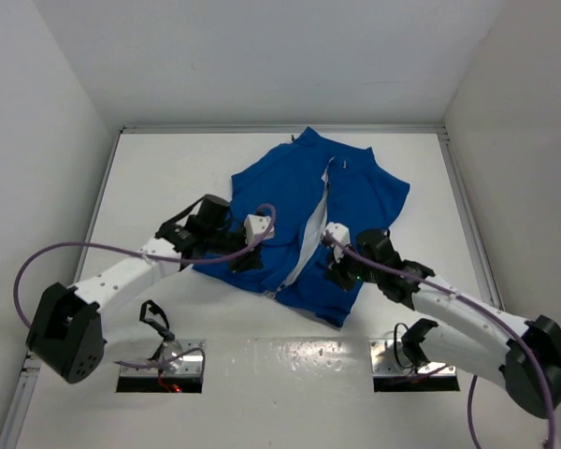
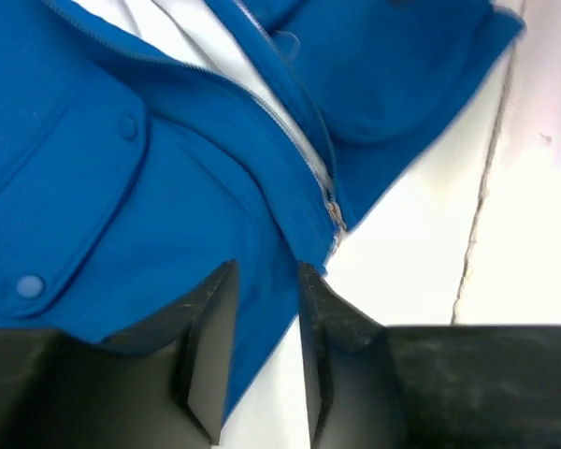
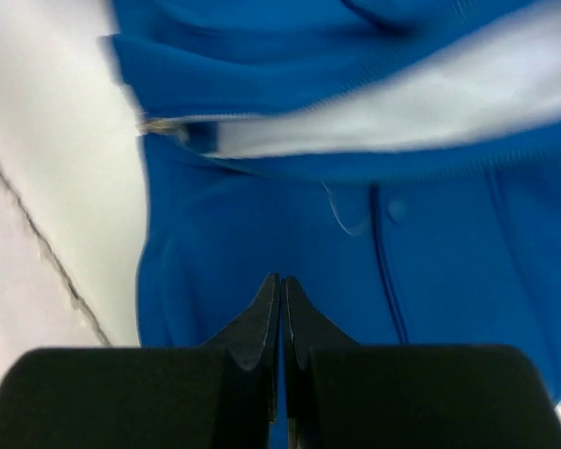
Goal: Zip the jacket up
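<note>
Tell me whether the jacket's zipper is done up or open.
Open almost fully. White lining shows between the jacket's front edges, which join only at the slider by the bottom hem.

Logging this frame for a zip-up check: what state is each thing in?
jacket, lying flat, front open.
zipper, unzipped, slider at the bottom hem.
left gripper, narrow gap over the jacket; grip unclear.
right gripper, shut, over the fabric.

White table point(image 1: 168, 168), plain white walls point(image 1: 37, 140) on three sides
</note>
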Controlling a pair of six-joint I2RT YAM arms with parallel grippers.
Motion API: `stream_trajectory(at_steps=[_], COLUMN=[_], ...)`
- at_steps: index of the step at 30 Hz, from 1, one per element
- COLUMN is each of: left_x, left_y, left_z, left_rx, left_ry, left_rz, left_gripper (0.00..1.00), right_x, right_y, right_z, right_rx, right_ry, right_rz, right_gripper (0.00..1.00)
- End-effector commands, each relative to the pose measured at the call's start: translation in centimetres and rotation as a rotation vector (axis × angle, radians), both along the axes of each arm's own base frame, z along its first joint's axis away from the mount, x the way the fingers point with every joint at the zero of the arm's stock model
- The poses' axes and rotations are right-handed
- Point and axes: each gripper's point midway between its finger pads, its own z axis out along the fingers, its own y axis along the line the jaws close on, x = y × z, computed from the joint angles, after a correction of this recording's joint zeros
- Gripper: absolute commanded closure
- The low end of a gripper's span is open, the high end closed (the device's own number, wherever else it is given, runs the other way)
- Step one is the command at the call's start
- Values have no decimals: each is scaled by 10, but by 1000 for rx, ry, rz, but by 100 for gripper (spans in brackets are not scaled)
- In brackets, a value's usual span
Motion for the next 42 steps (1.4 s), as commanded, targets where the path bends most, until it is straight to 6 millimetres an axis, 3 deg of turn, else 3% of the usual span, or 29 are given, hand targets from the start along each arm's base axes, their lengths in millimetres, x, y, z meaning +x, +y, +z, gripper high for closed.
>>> stream_trajectory(at_steps=[1,4,8,15,18,25,33,42], left_x=[-4,-4,-7,-7,-4,-17,-31,-26], left_y=[0,1,-10,-28,-33,-35,-38,-38], left_z=[0,-14,-27,-35,-33,-55,-77,-103], left_rx=[-19,38,67,46,33,85,147,323], left_ry=[-173,-174,-182,-207,-256,-319,-343,-298], left_rz=[-135,-192,-288,-377,-399,-513,-606,-653], left_gripper=[72,82,84,84,83,83,81,83], right_x=[17,27,34,26,24,19,35,43], right_y=[3,1,7,22,19,-1,-11,-26], right_z=[12,9,9,-5,-16,-53,-59,-62], right_rx=[105,127,114,81,54,-82,-96,-126], right_ry=[223,361,398,533,578,688,735,792], right_rz=[-189,-272,-278,-274,-311,-453,-567,-670], right_gripper=[100,100,100,100,100,100,100,100])
